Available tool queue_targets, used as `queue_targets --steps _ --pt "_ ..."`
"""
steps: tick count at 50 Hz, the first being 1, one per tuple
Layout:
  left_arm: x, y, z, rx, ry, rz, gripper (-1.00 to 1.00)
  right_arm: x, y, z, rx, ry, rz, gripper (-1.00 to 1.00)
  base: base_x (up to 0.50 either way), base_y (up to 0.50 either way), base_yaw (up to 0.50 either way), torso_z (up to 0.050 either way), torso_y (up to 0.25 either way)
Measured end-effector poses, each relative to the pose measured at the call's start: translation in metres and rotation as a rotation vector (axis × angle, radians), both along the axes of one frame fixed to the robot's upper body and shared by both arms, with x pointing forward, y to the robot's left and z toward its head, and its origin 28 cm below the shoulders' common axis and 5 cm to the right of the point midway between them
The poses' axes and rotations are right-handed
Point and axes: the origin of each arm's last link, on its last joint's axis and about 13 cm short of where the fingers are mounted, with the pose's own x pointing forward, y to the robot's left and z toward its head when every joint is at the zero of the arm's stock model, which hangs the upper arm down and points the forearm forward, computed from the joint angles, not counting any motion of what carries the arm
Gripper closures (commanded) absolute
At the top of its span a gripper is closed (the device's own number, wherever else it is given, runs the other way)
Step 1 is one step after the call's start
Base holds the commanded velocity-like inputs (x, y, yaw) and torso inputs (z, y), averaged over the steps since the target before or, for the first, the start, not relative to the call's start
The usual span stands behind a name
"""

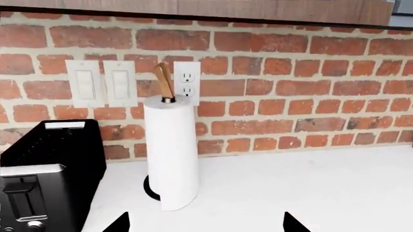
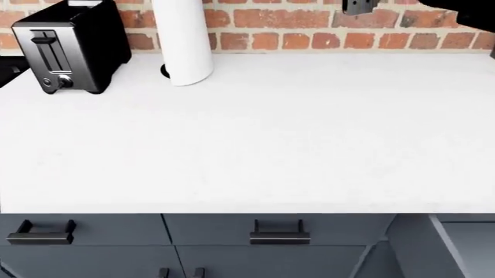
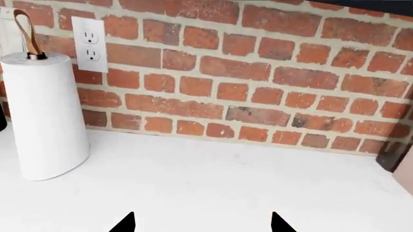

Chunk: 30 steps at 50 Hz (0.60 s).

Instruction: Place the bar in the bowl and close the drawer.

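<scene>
In the head view, a black toaster [image 2: 71, 47] is seen at the upper left of the frame, standing on the white counter [image 2: 255, 139]. Just right of it, a white paper towel roll [image 2: 184, 40] stands upright against the brick wall [image 2: 294, 26]. Along the lower edge, blue-grey drawer fronts [image 2: 270, 231] with black handles are shown, and at the lower right corner the drawer [image 2: 433, 246] is seen pulled out; only part of its wall is in frame. A dark arm part [image 2: 360, 6] is visible at the top right.

The bar and the bowl are not seen in any view.

In the left wrist view, the left gripper [image 1: 206, 224] is shown with its two dark tips spread wide, nothing between them. In the right wrist view, the right gripper [image 3: 201, 224] is likewise spread apart and empty.
</scene>
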Motion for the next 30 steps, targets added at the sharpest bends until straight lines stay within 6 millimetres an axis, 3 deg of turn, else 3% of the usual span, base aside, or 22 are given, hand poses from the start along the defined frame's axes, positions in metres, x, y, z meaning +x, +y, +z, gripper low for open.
queue_targets --steps 30 --pt "0.017 -0.007 -0.056 0.031 0.17 -0.105 -1.0 0.007 -0.003 -0.071 0.013 0.321 0.125 -1.0 0.02 0.0 -0.01 0.0 0.0"
